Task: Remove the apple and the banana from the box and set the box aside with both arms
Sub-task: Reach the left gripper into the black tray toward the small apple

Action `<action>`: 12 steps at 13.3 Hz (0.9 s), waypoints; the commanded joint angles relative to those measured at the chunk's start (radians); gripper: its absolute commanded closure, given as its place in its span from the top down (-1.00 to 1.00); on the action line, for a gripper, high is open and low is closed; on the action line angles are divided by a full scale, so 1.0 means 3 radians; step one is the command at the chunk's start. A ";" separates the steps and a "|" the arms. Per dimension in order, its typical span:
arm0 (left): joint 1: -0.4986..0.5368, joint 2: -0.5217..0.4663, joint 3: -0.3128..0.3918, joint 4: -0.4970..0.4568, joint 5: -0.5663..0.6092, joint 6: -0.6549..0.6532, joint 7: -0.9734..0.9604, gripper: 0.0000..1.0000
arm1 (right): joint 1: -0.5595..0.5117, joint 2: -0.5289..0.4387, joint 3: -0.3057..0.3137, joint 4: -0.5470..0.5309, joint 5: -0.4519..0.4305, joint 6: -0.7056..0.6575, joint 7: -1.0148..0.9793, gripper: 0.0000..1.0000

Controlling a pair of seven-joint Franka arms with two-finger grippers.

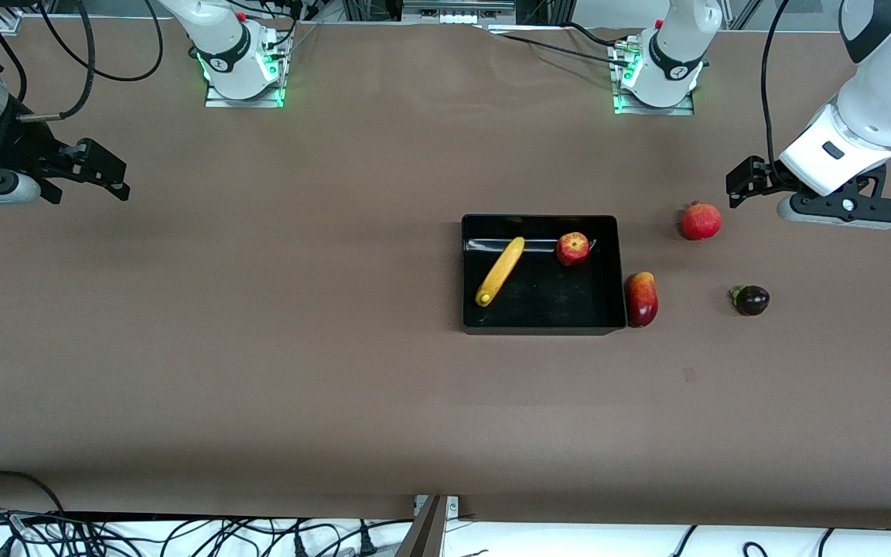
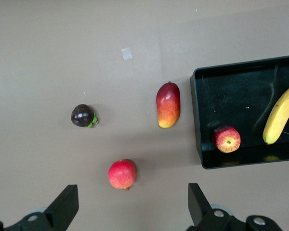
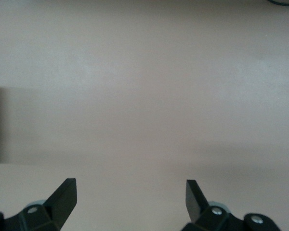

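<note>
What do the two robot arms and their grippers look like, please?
Both arms are white, with rounded jointed shells and green lights at their bases. The left gripper and the right gripper are black with two fingers. Black cables run along the arms.

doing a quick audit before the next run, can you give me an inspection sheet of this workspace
surface: brown table, a small pale mark nearer the front camera than the fruits.
job's things: black tray mid-table; banana and apple lie in it, apart.
clutter: mango just off the tray's wall toward the left arm's end; pomegranate and a small dark purple fruit farther toward that end.
grippers: left gripper open, empty, over the table by the pomegranate; right gripper open, empty, over bare table at the right arm's end.
cables: black cables along the front edge and around the arm bases.
surroundings: metal frames and equipment beyond the table's far edge, a white area with cables beyond its front edge.
</note>
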State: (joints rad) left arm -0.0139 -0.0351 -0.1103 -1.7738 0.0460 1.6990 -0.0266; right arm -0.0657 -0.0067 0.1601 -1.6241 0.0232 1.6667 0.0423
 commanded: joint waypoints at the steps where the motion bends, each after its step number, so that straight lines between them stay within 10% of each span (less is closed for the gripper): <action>1: 0.0031 -0.0016 -0.0031 0.0027 0.0005 -0.0085 0.0073 1.00 | -0.0026 0.0002 0.0044 0.0029 -0.0011 -0.0048 -0.0054 1.00; 12: -0.0035 0.0300 -0.0041 0.0222 -0.0020 -0.0090 0.0027 1.00 | 0.0091 -0.0080 0.0146 -0.0006 -0.0306 -0.0437 -0.0003 1.00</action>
State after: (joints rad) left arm -0.0150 0.0012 -0.1158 -1.7489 0.0453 1.6913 -0.0269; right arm -0.0532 -0.0121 0.1881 -1.6240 -0.0150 1.5535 0.0343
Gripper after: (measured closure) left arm 0.000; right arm 0.000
